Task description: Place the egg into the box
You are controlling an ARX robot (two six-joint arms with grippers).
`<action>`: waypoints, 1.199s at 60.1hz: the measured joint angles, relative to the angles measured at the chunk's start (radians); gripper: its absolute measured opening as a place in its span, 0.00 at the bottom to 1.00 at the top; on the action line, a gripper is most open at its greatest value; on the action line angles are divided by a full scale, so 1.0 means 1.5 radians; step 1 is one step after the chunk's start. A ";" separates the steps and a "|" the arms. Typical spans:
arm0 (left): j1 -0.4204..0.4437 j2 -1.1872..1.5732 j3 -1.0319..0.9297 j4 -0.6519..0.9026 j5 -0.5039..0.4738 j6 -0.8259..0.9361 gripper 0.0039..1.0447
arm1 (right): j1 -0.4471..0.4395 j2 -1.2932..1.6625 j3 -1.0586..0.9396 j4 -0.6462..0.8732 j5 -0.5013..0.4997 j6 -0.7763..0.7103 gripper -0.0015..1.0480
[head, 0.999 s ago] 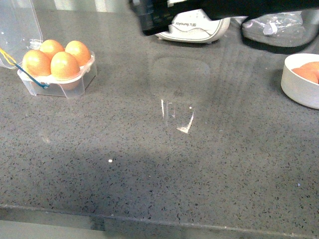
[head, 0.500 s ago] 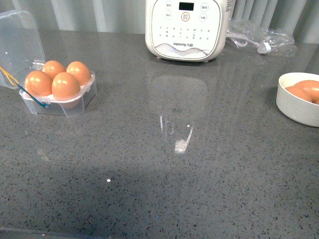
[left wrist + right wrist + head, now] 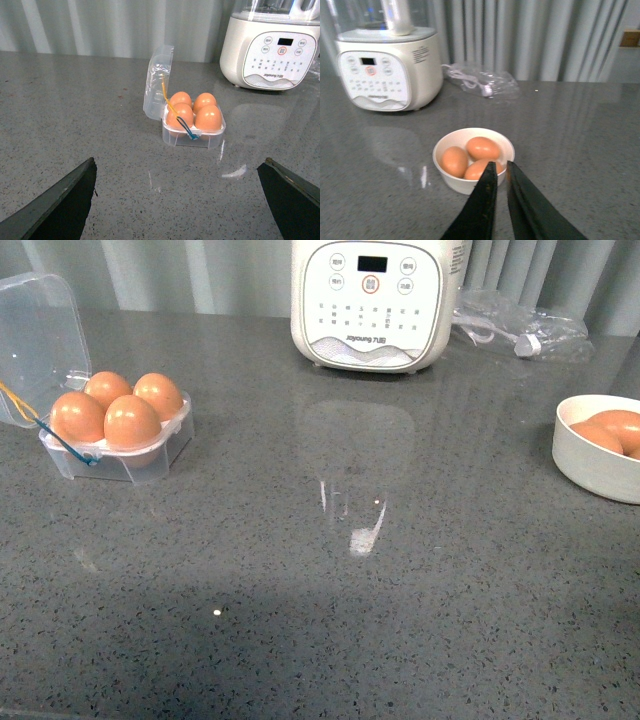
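The box (image 3: 118, 462) is a clear plastic case at the left of the counter, with its lid (image 3: 40, 335) standing open and a yellow-and-blue cord on its side. Several brown eggs (image 3: 194, 112) fill its cups. Three more eggs (image 3: 482, 148) lie in a white bowl (image 3: 454, 183) at the right. My left gripper (image 3: 179, 161) is open and empty, well short of the box (image 3: 192, 139). My right gripper (image 3: 500, 165) is nearly shut and empty, its tips just in front of the bowl's rim. Neither arm shows in the front view.
A white cooker (image 3: 370, 300) stands at the back middle of the grey stone counter. A clear plastic bag with a cable (image 3: 520, 330) lies at the back right. The bowl (image 3: 592, 462) sits at the right edge of the front view.
A dark arm that crossed the top of the front view two seconds ago has left it. The box, its eggs and the bowl have stayed in place.
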 joint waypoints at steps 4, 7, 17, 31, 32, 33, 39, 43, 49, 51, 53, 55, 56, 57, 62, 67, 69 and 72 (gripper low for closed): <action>0.000 0.000 0.000 0.000 0.000 0.000 0.94 | 0.008 -0.022 -0.015 -0.006 -0.002 0.000 0.03; 0.000 0.000 0.000 0.000 0.000 0.000 0.94 | 0.008 -0.041 -0.028 -0.013 0.002 0.000 0.03; 0.000 0.000 0.000 0.000 0.000 0.000 0.94 | 0.008 -0.086 -0.052 -0.036 0.003 -0.001 0.03; 0.000 0.000 0.000 0.000 0.000 0.000 0.94 | 0.008 -0.141 -0.070 -0.070 0.003 0.000 0.03; 0.000 0.000 0.000 0.000 0.000 0.000 0.94 | 0.008 -0.146 -0.072 -0.073 0.003 0.000 0.03; 0.000 0.000 0.000 0.000 0.000 0.000 0.94 | 0.008 -0.151 -0.073 -0.077 0.003 0.000 0.03; 0.000 0.000 0.000 0.000 0.000 0.000 0.94 | 0.008 -0.172 -0.079 -0.093 0.003 0.000 0.03; 0.000 0.000 0.000 0.000 0.000 0.000 0.94 | 0.008 -0.183 -0.087 -0.094 0.003 0.000 0.03; 0.000 0.000 0.000 0.000 0.000 0.000 0.94 | 0.008 -0.209 -0.101 -0.100 0.003 0.000 0.03; 0.000 0.000 0.000 0.000 0.000 0.000 0.94 | 0.008 -0.216 -0.101 -0.108 0.003 0.000 0.03; 0.000 0.000 0.000 0.000 0.000 0.000 0.94 | 0.008 -0.223 -0.101 -0.114 0.003 0.000 0.03; 0.000 0.000 0.000 0.000 0.000 0.000 0.94 | 0.008 -0.229 -0.101 -0.120 0.003 0.000 0.03; 0.000 0.000 0.000 0.000 0.000 0.000 0.94 | 0.008 -0.234 -0.101 -0.124 0.003 0.000 0.03; 0.000 0.000 0.000 0.000 0.000 0.000 0.94 | 0.008 -0.236 -0.101 -0.126 0.003 0.000 0.03; 0.000 0.000 0.000 0.000 0.000 0.000 0.94 | 0.008 -0.256 -0.101 -0.145 0.003 0.000 0.03; 0.000 0.000 0.000 0.000 0.000 0.000 0.94 | 0.008 -0.268 -0.101 -0.158 0.003 0.000 0.03; 0.000 0.000 0.000 0.000 0.000 0.000 0.94 | 0.008 -0.273 -0.101 -0.163 0.003 0.000 0.03; 0.000 0.000 0.000 0.000 0.000 0.000 0.94 | 0.008 -0.280 -0.101 -0.170 0.003 0.000 0.03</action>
